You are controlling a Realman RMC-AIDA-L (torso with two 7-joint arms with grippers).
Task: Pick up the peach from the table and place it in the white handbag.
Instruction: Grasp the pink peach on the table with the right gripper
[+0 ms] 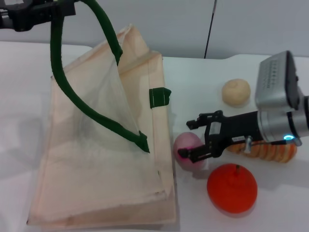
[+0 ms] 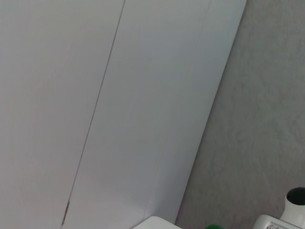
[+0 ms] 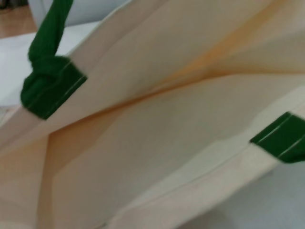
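Head view: the right gripper (image 1: 190, 139) has its jaws wide open at the peach (image 1: 188, 150), just beside the white handbag (image 1: 96, 183). The left gripper (image 1: 36, 14) lifts a green handle (image 1: 65, 92); its jaws are nearly closed, gripping it. No readable writing.

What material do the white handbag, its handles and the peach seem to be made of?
White handbag: thin cream woven cloth, matte; it creases, and light shows through its lifted side. Handles: dark green fabric webbing, stitched on at the ends. Peach: smooth, pale pink with a magenta blotch; real or plastic cannot be told.
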